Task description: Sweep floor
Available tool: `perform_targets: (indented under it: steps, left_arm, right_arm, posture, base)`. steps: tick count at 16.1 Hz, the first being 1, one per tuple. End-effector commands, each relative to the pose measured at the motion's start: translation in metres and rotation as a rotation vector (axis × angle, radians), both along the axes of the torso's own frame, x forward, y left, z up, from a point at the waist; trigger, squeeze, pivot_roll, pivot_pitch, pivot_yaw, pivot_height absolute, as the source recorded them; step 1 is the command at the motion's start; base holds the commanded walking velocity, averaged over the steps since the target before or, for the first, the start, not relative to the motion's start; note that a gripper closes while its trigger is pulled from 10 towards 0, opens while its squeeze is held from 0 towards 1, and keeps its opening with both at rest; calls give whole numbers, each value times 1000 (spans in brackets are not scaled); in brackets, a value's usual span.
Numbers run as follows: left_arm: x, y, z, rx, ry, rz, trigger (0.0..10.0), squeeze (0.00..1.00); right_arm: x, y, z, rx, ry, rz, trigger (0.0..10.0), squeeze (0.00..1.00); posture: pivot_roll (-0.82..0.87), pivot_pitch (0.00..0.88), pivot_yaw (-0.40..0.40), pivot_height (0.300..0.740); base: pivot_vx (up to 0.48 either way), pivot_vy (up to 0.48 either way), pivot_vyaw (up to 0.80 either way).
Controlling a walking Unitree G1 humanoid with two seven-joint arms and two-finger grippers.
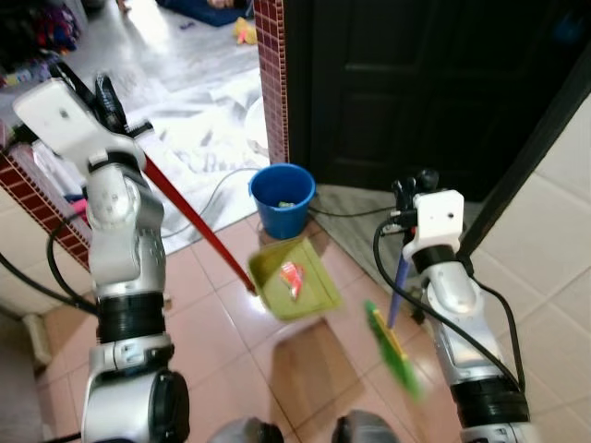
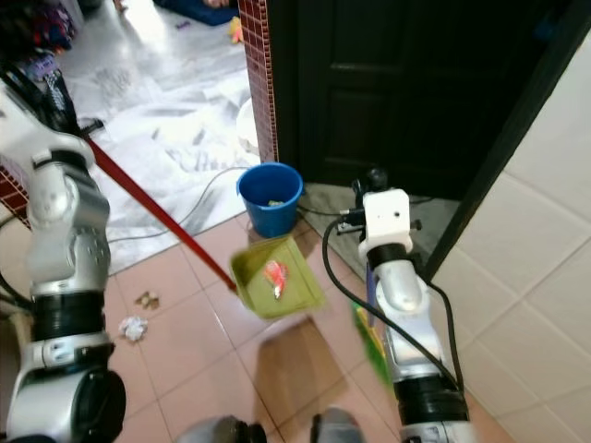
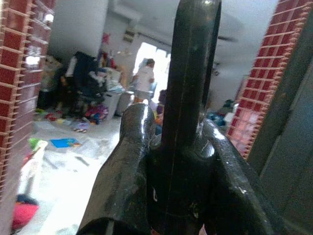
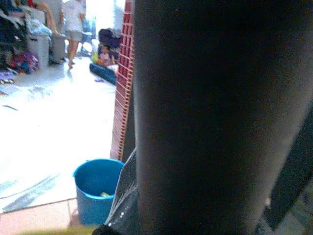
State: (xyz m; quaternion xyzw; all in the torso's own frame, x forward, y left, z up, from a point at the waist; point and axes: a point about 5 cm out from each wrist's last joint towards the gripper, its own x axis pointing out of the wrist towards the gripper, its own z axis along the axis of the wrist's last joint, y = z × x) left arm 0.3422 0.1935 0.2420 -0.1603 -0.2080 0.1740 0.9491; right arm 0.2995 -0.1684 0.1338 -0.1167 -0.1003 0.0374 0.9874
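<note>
My green dustpan (image 1: 294,277) hangs tilted at the frame's centre, above the tan floor tiles (image 1: 314,369), with a red scrap (image 1: 292,278) lying in it. Its red handle (image 1: 189,214) runs up-left into my left claw (image 3: 171,161), which is clenched around it. Just above the pan stands a blue bucket (image 1: 282,197). Lower right, my right claw (image 1: 403,242) grips the broom (image 1: 395,337) by its purple stick, green bristles near the floor. A crumpled paper (image 2: 133,327) lies lower left.
</note>
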Motion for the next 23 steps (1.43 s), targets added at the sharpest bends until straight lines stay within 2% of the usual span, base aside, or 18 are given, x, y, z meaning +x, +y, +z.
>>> perform_targets:
  steps: [1, 3, 7, 15, 23]
  left_arm:
    - [-2, 1, 35, -46, -155, 15, 10000, 0]
    - [1, -1, 46, -35, -187, 15, 10000, 0]
    - [4, -6, 50, 15, -191, 35, 10000, 0]
    - [2, -13, 56, 125, -215, 75, 10000, 0]
    - [3, -12, 57, 125, -211, 104, 10000, 0]
  right_arm:
    - [2, 4, 14, -3, -66, 7, 10000, 0]
    - [3, 4, 14, -3, -65, 7, 10000, 0]
    - [2, 6, 13, -1, -63, 7, 10000, 0]
    - [2, 10, 11, 10, -60, 6, 10000, 0]
    - [3, 11, 11, 9, -62, 11, 10000, 0]
  posture:
    - [-98, 0, 48, 740]
    - [-100, 0, 52, 740]
    - [-101, 0, 59, 740]
    - [-90, 0, 68, 740]
    - [-90, 0, 65, 740]
  base:
    - [401, 262, 0]
    - [433, 0, 0]
    - [467, 0, 0]
    - [480, 0, 0]
    - [480, 0, 0]
